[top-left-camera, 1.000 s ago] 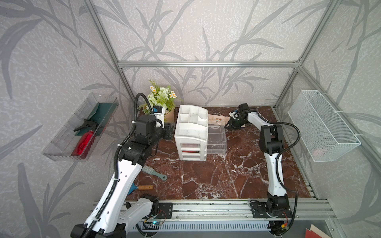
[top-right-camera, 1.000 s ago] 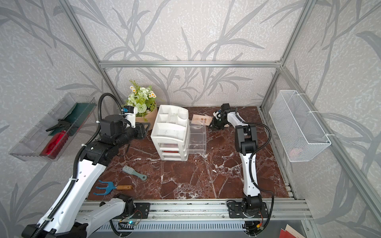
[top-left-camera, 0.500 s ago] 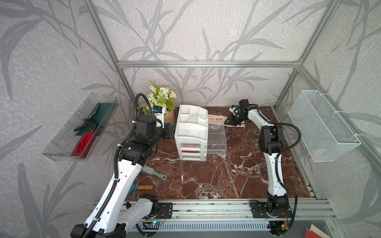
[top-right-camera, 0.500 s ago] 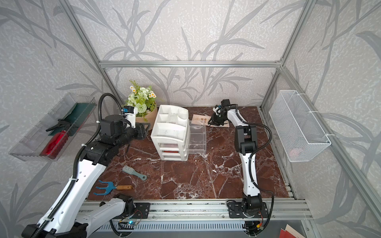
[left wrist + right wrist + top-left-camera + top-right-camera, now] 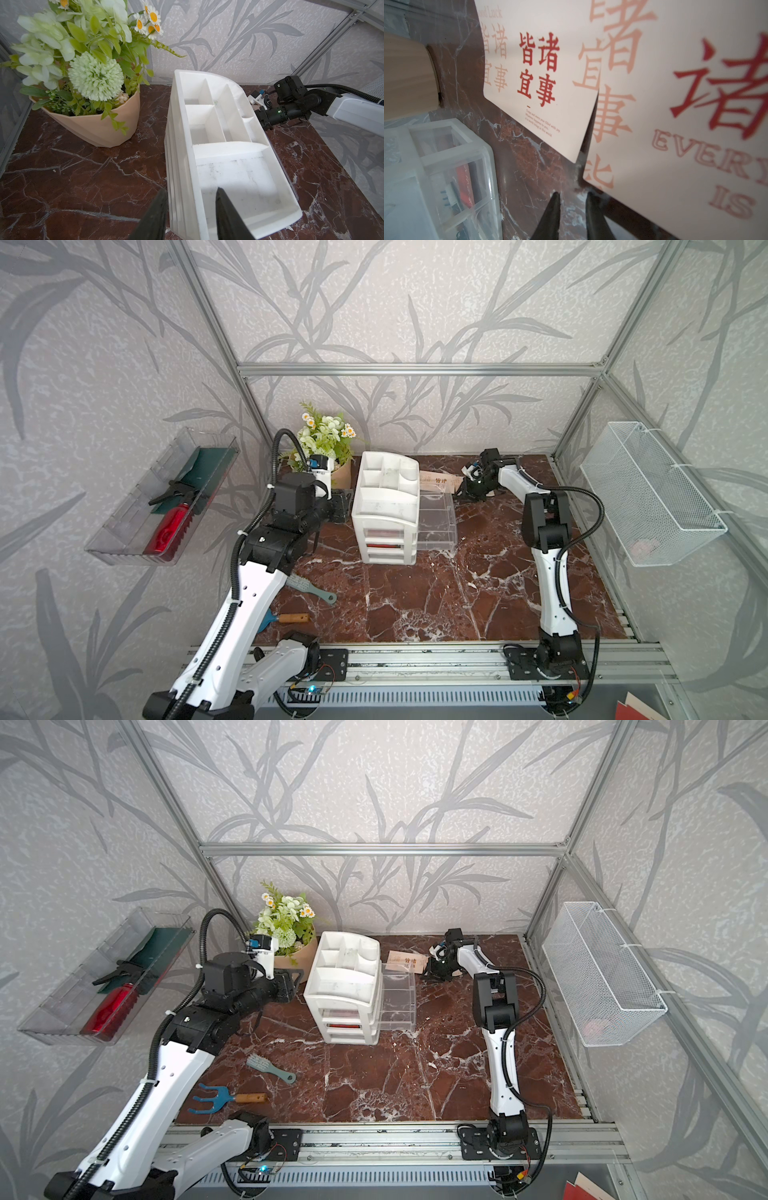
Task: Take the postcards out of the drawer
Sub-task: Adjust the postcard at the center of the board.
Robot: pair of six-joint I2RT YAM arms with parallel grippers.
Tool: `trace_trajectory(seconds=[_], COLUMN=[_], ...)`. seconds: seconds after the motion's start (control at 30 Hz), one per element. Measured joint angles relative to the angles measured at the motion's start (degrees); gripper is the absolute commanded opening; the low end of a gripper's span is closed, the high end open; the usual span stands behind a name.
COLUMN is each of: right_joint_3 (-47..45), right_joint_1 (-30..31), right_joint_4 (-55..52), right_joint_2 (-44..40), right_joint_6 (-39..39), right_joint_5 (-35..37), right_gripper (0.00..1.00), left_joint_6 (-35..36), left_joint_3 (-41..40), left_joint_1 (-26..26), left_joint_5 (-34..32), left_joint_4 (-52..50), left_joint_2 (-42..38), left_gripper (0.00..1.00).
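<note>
Two cream postcards with red Chinese characters lie on the marble behind the white organizer [image 5: 384, 497]. One postcard [image 5: 539, 72] lies flat; it also shows in both top views [image 5: 436, 480] [image 5: 405, 961]. The other postcard [image 5: 685, 104] is tilted, its corner beside one finger. My right gripper [image 5: 572, 194] [image 5: 467, 489] is low at the cards, narrowly open with only marble between its fingers. The clear drawer [image 5: 436, 514] stands pulled out; something red [image 5: 464, 182] shows inside it. My left gripper [image 5: 191, 189] [image 5: 343, 506] is part open and empty above the organizer.
A flower pot [image 5: 328, 448] stands at the back left beside the organizer. A grey-green brush [image 5: 309, 589] and a blue hand rake [image 5: 224, 1098] lie front left. A wire basket [image 5: 648, 493] hangs on the right wall, a clear tray [image 5: 162, 497] on the left wall.
My right gripper rose slightly toward the back wall, then came back down beside the postcards. The left arm has not moved.
</note>
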Motion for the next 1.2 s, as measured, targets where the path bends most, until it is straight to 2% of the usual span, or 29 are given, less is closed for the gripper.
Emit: trace_trajectory(seconds=[0.6,1.2], right_joint_3=[-0.09,5.55], right_joint_1=[-0.66,-1.03], right_joint_4=[2.03,1.31], right_joint_2=[0.02,3.21], right_joint_6=[0.98,1.51], right_joint_5=[0.74,1.33], right_gripper=[0.25,0.26], left_joint_6=[0.04,0.09], left_joint_3=[0.00,0.00], left_joint_1=[0.00,0.00], left_joint_5=[0.02,-0.07], left_joint_4=[-0.04,-0.07], left_joint_2=[0.00,0.09], left_gripper=[0.38,0.39])
